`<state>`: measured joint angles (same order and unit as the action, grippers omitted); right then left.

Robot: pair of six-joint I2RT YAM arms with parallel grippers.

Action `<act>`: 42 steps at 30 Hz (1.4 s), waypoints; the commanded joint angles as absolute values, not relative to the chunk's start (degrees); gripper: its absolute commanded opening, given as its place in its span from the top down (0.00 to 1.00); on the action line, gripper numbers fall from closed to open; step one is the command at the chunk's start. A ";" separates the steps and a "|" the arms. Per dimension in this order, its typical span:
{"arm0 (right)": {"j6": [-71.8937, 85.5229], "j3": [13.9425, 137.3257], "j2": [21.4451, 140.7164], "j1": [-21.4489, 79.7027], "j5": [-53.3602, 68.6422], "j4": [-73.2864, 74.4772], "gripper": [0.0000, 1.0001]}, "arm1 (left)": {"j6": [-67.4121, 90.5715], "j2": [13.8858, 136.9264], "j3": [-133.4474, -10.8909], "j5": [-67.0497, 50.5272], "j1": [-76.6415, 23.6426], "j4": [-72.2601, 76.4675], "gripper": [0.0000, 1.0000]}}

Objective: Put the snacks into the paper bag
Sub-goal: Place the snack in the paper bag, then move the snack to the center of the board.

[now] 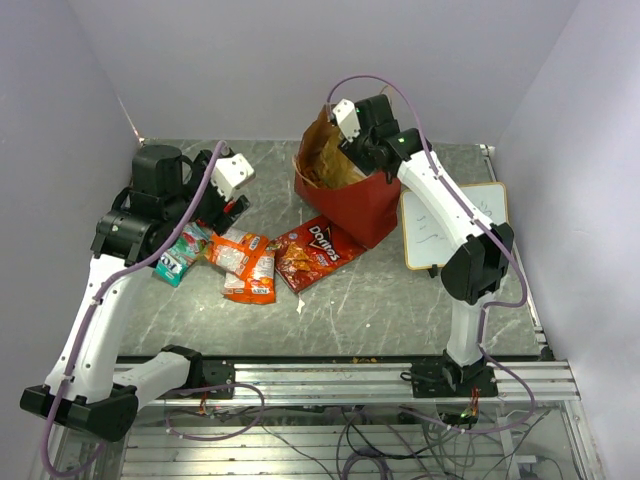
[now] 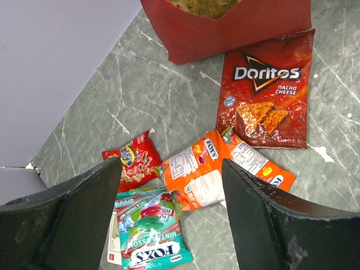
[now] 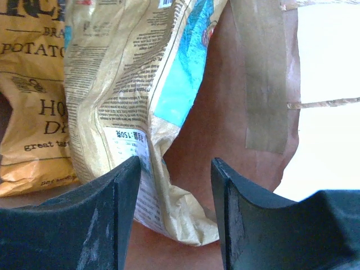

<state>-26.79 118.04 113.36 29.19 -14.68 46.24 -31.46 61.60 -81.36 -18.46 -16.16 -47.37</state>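
Note:
The red paper bag [image 1: 350, 205] stands upright at the back of the table. My right gripper [image 1: 352, 132] hangs over its mouth, open. In the right wrist view a kraft-brown pouch [image 3: 129, 84] leans inside the bag against its brown wall [image 3: 225, 129], its lower corner loose between the parted fingers of the right gripper [image 3: 175, 166]. An orange-yellow chip bag [image 3: 31, 129] lies behind it. My left gripper [image 2: 170, 166] is open above the table snacks: a Doritos bag [image 2: 264, 93], two orange packets [image 2: 214, 169], a small red packet [image 2: 132, 160] and a teal packet [image 2: 149, 230].
A wood-framed whiteboard [image 1: 455, 225] lies right of the bag, under the right arm. Grey walls close in on the left, back and right. The Doritos bag [image 1: 315, 250] lies right against the bag's foot.

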 commanded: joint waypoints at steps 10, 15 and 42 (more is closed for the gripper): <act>-25.51 116.77 110.65 28.83 -13.51 43.00 0.46 | -30.01 62.76 -77.60 -15.78 -15.64 -44.19 0.14; -23.40 116.23 106.35 28.60 -9.51 41.94 0.43 | -29.19 64.30 -72.97 -14.47 -15.64 -41.23 0.06; -16.00 87.18 75.56 16.67 19.92 28.45 0.36 | -26.57 86.13 -50.82 -28.64 -23.54 -9.16 0.08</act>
<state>-16.38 89.19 80.40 20.21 14.09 32.91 -30.52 81.91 -48.56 -24.86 -22.72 -15.22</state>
